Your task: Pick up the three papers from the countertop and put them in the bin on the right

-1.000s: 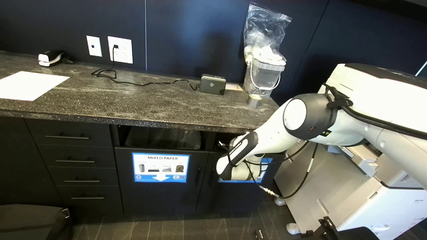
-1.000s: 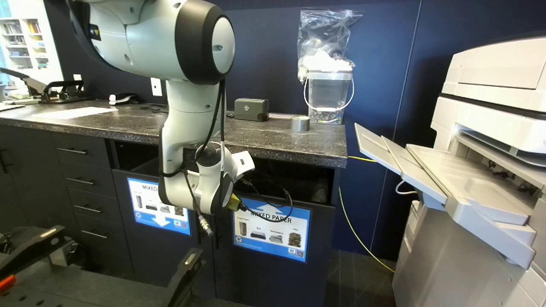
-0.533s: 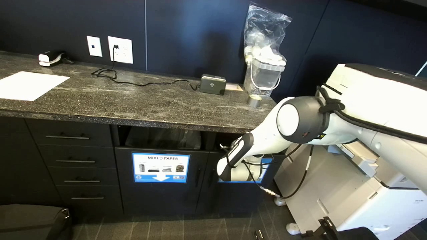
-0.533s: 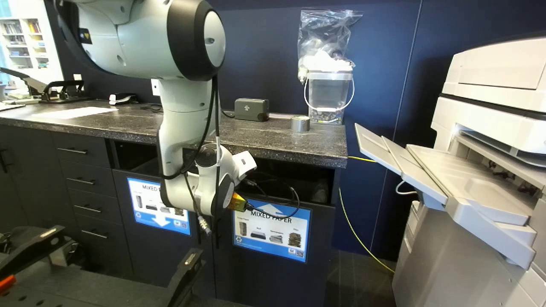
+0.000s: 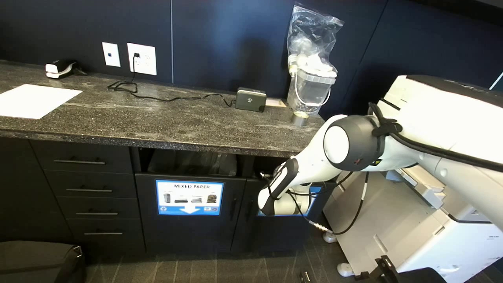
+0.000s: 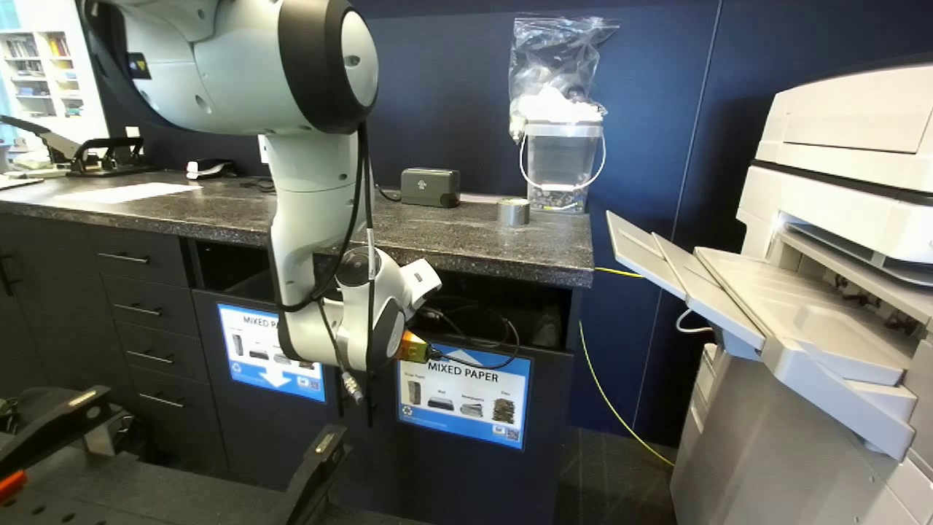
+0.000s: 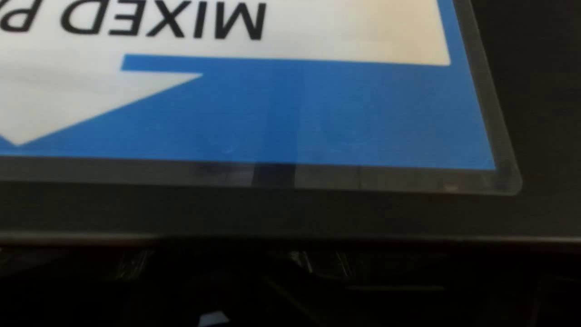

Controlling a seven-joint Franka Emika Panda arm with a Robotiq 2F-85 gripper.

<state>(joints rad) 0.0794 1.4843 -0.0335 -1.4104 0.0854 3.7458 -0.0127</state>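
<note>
In an exterior view, white paper (image 5: 39, 101) is lying flat on the counter (image 5: 177, 122), running past the view's left edge; a dark grey box (image 5: 250, 100) is standing by the wall (image 5: 220, 47), and a roll of tape (image 5: 300, 119) is sitting near a clear bucket (image 5: 314, 84). The arm (image 5: 316, 159) is hanging in front of the right bin (image 5: 275, 234), its wrist (image 5: 289, 205) hiding the claw.

In an exterior view, the white paper is lying toward the counter's left, well apart from the wrist. The wrist is hovering before the right bin's opening (image 6: 503, 295), a yellow piece (image 6: 415, 348) on it covering a corner of the sign (image 6: 463, 394). The claw is hiding here too, so I cannot tell whether it is clenching, lying released or grasping something.

In the wrist view, the sign is showing upside down, the dark opening lying beneath it; a small pale patch (image 7: 213, 319) is appearing there, too dim for naming.
</note>
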